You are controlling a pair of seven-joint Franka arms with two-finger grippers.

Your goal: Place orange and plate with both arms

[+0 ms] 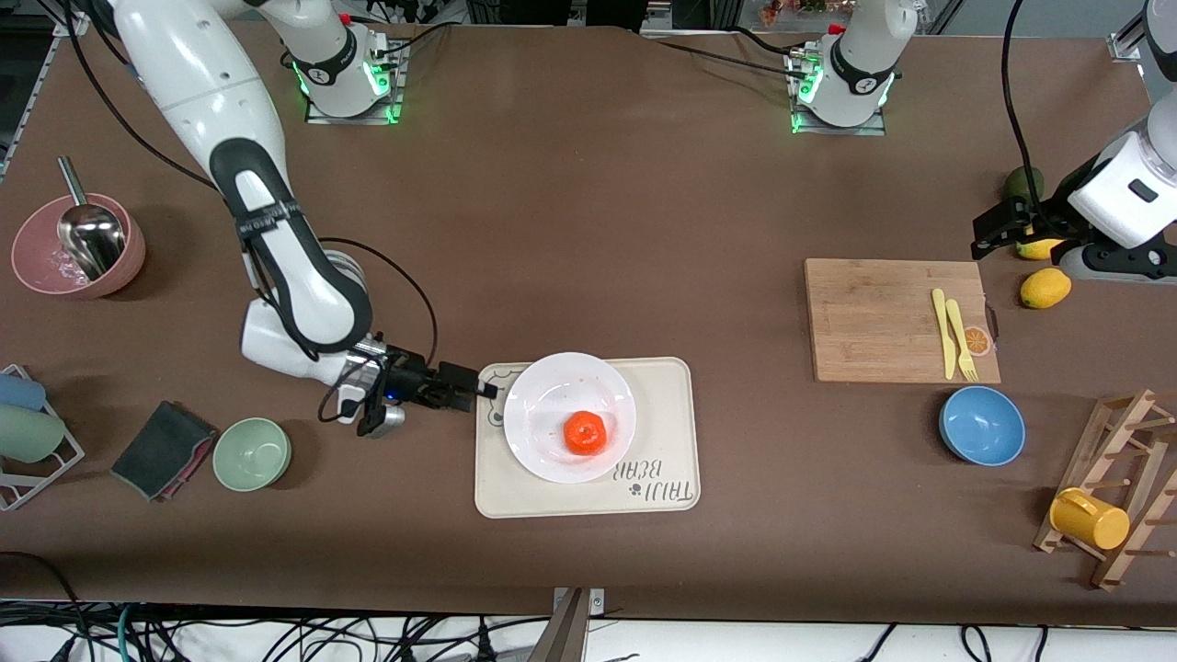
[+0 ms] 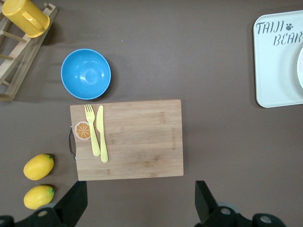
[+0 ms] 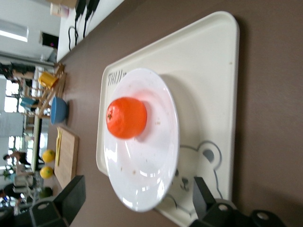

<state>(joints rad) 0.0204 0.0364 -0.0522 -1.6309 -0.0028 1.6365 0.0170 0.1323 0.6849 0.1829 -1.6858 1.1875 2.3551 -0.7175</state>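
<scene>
The white plate (image 1: 550, 393) rests on the cream bear-printed tray (image 1: 664, 393), and the orange (image 1: 586, 432) sits in it, off centre toward the front camera. My right gripper (image 1: 485, 390) is raised over the tray's edge, short of the plate's rim, on the side toward the right arm's end of the table. It is open. In the right wrist view the plate (image 3: 151, 161) edge lies beyond its spread fingers (image 3: 71, 196) without touching them, with the orange (image 3: 126, 117) farther in. My left gripper (image 1: 998, 234) waits open above the table beside the lemons, holding nothing (image 2: 140, 205).
A wooden cutting board (image 1: 883, 317) carries a yellow fork and knife. A blue bowl (image 1: 981, 425), two lemons (image 1: 1045, 287) and a rack with a yellow cup (image 1: 1090, 518) are at the left arm's end. A green bowl (image 1: 252, 453), dark cloth (image 1: 161, 449) and pink bowl (image 1: 78, 246) are at the right arm's end.
</scene>
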